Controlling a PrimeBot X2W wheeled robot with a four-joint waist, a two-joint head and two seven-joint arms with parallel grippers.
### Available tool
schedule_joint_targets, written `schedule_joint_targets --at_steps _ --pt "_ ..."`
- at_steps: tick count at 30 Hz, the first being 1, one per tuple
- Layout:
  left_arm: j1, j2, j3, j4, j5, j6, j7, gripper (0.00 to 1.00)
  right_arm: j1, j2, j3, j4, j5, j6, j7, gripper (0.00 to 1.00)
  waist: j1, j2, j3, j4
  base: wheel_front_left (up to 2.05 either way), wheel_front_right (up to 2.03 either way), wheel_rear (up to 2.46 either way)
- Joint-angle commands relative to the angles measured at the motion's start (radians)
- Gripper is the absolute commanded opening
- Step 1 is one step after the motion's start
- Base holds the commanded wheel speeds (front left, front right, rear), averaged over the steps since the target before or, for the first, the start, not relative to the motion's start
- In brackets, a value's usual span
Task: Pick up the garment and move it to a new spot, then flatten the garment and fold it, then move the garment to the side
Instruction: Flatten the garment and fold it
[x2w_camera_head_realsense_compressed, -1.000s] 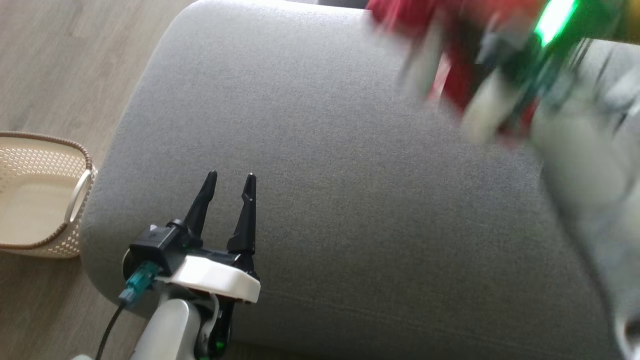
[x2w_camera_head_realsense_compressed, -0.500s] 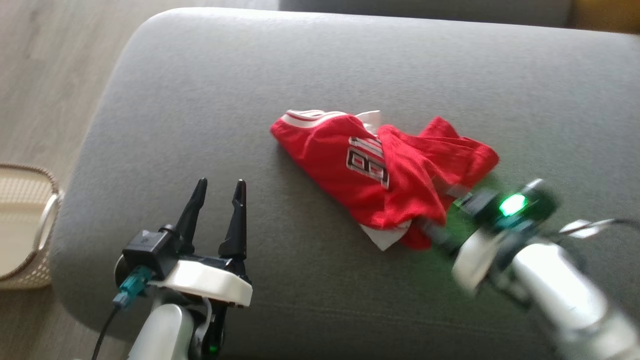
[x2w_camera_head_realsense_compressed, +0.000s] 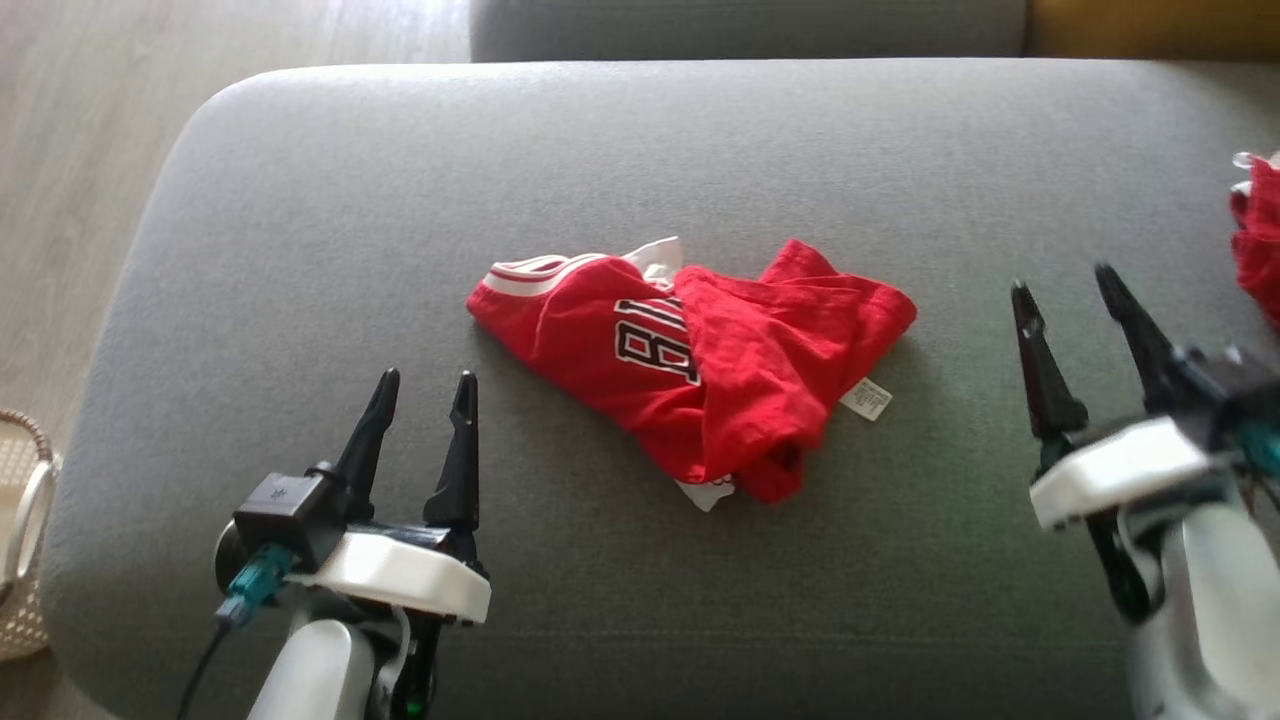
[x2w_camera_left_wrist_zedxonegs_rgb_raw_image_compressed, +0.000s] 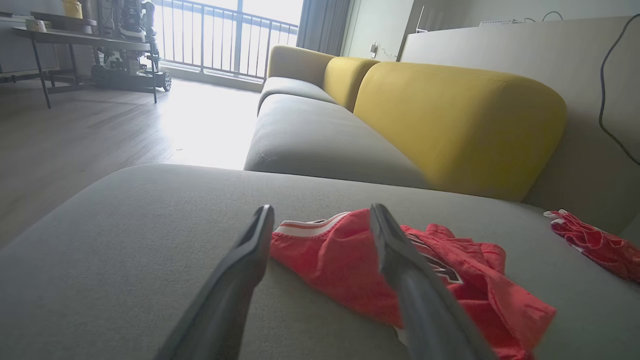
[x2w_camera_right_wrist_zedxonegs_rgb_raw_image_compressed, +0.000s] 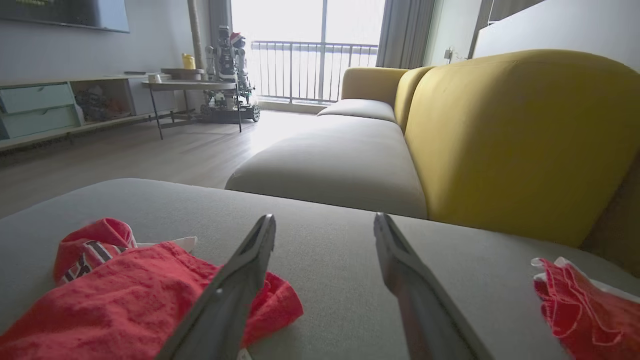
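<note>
Two sets of jaws stand wide and empty over a grey cushion (x2w_camera_head_realsense_compressed: 300, 200), the widest thing in the head view. A yellow backrest (x2w_camera_right_wrist_zedxonegs_rgb_raw_image_compressed: 500, 140) rises beyond it in the right wrist view. At the cushion's centre lies the garment (x2w_camera_head_realsense_compressed: 700, 370), a red jersey with white trim and black-and-white lettering. It is crumpled, one half flopped over the other, and nothing is touching it.

A second ago it hung, blurred, from the right arm at 1 o'clock in the head view. Half a second ago it was down, with that arm's fingers at its 4 o'clock corner. Now the right gripper (x2w_camera_head_realsense_compressed: 1062, 282) has let go and drawn back to 3 o'clock of the garment, well apart from it, fingers spread. The left gripper (x2w_camera_head_realsense_compressed: 426, 378) waits at 8 o'clock, near the white-trimmed end, spread and empty as before.

A second red cloth (x2w_camera_head_realsense_compressed: 1258, 235) sits at the cushion's 3 o'clock edge. A small white label (x2w_camera_head_realsense_compressed: 867, 398) pokes from the garment at 4 o'clock.

Judged from this, the move to a new spot looks done. Flattening and folding are not yet begun, and the bunched overlap will likely need both grippers to draw it out.
</note>
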Motion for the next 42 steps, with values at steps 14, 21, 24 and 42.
schedule_joint_targets --at_steps 14,21,24,42 --pt "-0.016 0.002 0.018 -0.024 -0.018 0.002 -0.005 1.0 0.112 0.069 -0.011 -0.113 0.034 0.0 -0.025 1.0 0.0 0.0 -0.002 -0.021 0.0 0.0 0.0" --pt "-0.029 0.002 -0.011 -0.037 -0.035 0.008 -0.005 1.0 0.031 0.069 0.113 -0.093 0.037 0.0 0.044 1.0 0.0 0.0 0.032 0.018 0.0 0.0 0.0" --pt "-0.043 0.002 -0.025 -0.041 -0.042 0.011 -0.005 1.0 -0.03 0.064 0.208 -0.062 0.031 0.0 0.093 1.0 0.0 0.0 0.06 0.042 0.0 0.0 0.0" --pt "-0.089 0.002 -0.086 -0.02 -0.084 0.027 -0.005 1.0 -0.37 -0.002 0.375 0.389 0.127 0.0 0.246 1.0 0.0 0.0 0.13 0.205 0.0 0.0 0.0"
